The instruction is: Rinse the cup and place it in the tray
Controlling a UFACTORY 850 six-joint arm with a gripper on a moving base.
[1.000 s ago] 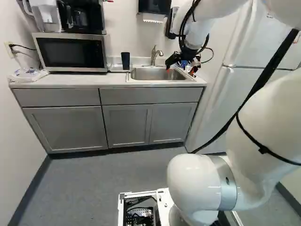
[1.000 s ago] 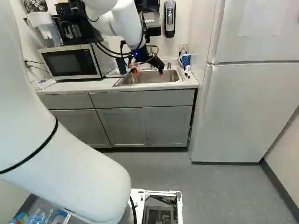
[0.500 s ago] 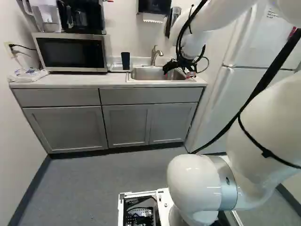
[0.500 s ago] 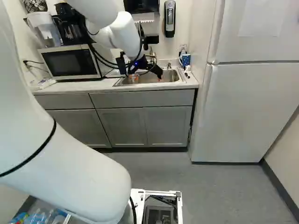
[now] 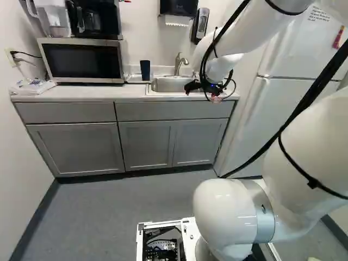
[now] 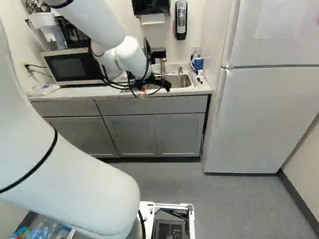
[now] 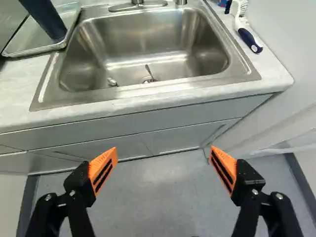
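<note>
The gripper point(image 7: 164, 150) is pulling back from over the sink point(image 7: 143, 44) toward the worktop's point(image 7: 17, 94) front edge, while the base is staying put. Its fingers are spreading wide with nothing between them. The dark blue cup point(image 7: 47, 19) is standing in the tray point(image 7: 30, 39), left of the sink and toward the worktop's back edge, just as it was a moment ago — so the placing is probably done and the arm is likely clearing off. Whether the cup has been rinsed, the pictures aren't showing.

The microwave point(image 5: 81, 61) is sitting close on the cup's other side, and the tap point(image 5: 178, 64) is rising behind the sink; both would be crowding any return for the cup. A brush point(image 7: 249, 39) is lying beside the sink near the worktop's right edge. Loose cables point(image 6: 117, 84) are looping around the wrist — they could be snagging if it's swinging back low.
</note>
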